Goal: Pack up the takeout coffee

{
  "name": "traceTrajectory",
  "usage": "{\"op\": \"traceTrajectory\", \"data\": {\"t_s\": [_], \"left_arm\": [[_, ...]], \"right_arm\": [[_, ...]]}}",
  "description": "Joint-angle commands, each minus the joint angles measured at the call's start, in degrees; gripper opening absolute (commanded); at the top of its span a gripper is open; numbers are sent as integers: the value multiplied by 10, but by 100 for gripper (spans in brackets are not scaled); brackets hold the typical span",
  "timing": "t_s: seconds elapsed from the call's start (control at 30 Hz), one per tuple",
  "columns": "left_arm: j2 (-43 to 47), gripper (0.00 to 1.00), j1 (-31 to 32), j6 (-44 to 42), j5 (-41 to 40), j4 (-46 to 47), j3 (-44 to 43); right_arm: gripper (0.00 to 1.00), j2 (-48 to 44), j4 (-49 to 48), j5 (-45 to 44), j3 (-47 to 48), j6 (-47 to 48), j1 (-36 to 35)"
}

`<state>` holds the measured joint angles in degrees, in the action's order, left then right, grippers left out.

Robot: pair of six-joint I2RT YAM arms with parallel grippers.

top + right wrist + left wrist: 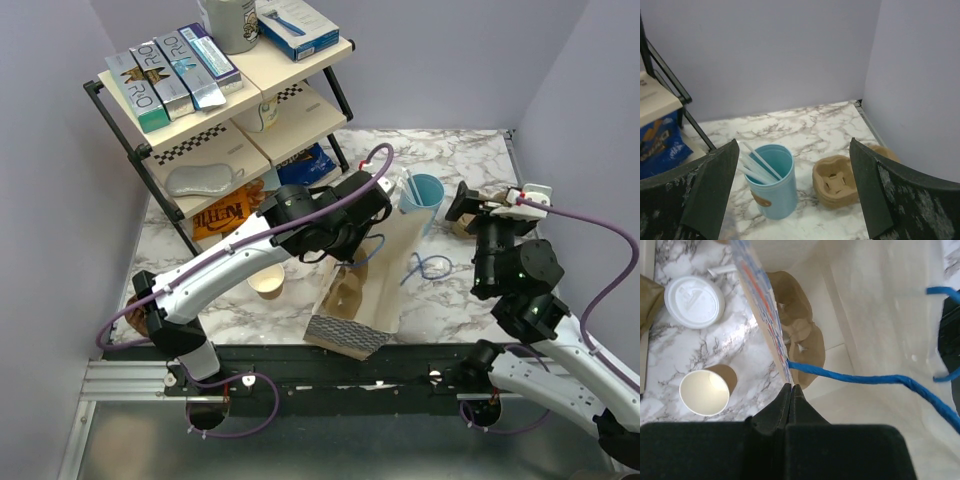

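Note:
The takeout coffee (pixel 694 301) shows from above as a round white lid, left of the bag; its tan body is hidden, and my left arm covers it in the top view. My left gripper (pixel 790 386) (pixel 345 252) is shut on the rim of the paper bag (pixel 875 315) (pixel 385 270), pinching the bag's left wall. A brown cup carrier (pixel 799 335) lies inside the bag, and a blue handle (pixel 865 379) crosses its mouth. My right gripper (pixel 795 200) (pixel 462 203) stands open and holds nothing, hovering near the back right.
A lidless tan cup (pixel 705 392) (pixel 267 283) stands left of the bag. A light-blue cup (pixel 771 182) (pixel 421 195) holds white straws, with stacked brown carriers (pixel 837 181) to its right. A black-framed shelf (pixel 230 110) with boxes and snack bags stands at the back left.

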<state>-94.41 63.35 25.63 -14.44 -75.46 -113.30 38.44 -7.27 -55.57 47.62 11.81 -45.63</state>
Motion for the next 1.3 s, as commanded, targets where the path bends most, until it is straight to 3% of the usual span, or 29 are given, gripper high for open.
{"op": "traceTrajectory", "data": {"t_s": [0.0, 0.27, 0.4, 0.57, 0.7, 0.83, 1.1, 1.27], "left_arm": [[19, 0, 4, -46, 6, 22, -49], [49, 0, 7, -105, 19, 58, -26], [73, 0, 25, -133, 6, 78, 10], [72, 0, 53, -139, -10, 88, 11], [41, 0, 91, -115, -67, 64, -24], [-31, 0, 134, -86, -140, 7, -123], [-85, 0, 148, -48, -186, -52, -198], [-77, 0, 150, -42, -189, -51, -191]], "right_arm": [[100, -17, -92, 19, -11, 14, 4], [100, -38, -120, 16, -24, 31, 3], [100, -49, -188, 22, -56, 71, 4], [100, -50, -195, 49, -65, 76, 4], [100, -49, -215, 55, -74, 89, 4], [100, -56, -231, 66, -79, 96, 3], [100, -74, -179, 55, -53, 89, 4], [100, -61, -85, -29, -10, 90, 4]]}}
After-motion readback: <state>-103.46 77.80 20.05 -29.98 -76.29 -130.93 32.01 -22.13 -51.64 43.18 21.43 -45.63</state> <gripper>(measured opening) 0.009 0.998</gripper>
